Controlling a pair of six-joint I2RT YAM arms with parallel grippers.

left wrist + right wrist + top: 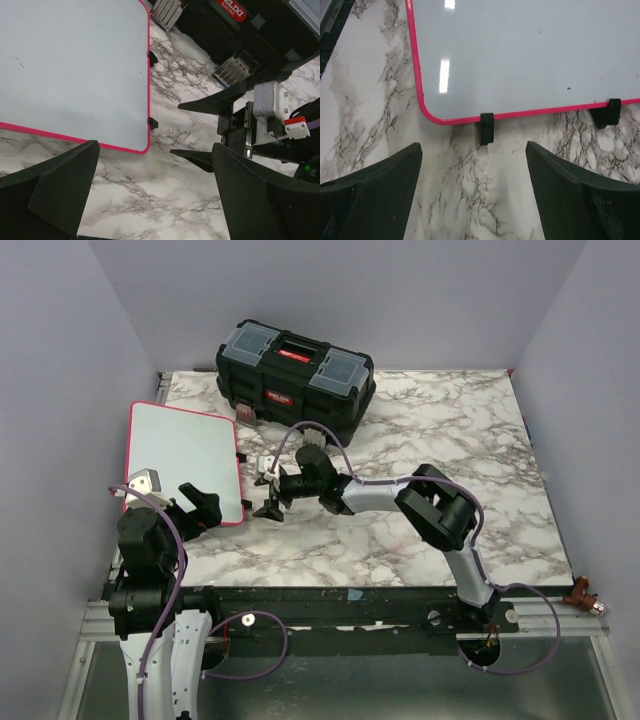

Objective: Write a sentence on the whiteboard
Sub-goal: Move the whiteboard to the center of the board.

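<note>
Pink-rimmed whiteboard (185,460) — glossy white face

The whiteboard (185,455), pink-rimmed, round-cornered, its glossy pale face up, lies at the table's (450,440) ten o'clock edge.

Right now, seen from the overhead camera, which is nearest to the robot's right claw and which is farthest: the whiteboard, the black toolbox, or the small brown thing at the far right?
Measured from the right gripper in the top view:
1. The whiteboard, just to its left, pink edge close to the fingertips.
2. The toolbox, beyond it at the back of the table.
3. The brown thing, far right, off the table's near corner.
</note>
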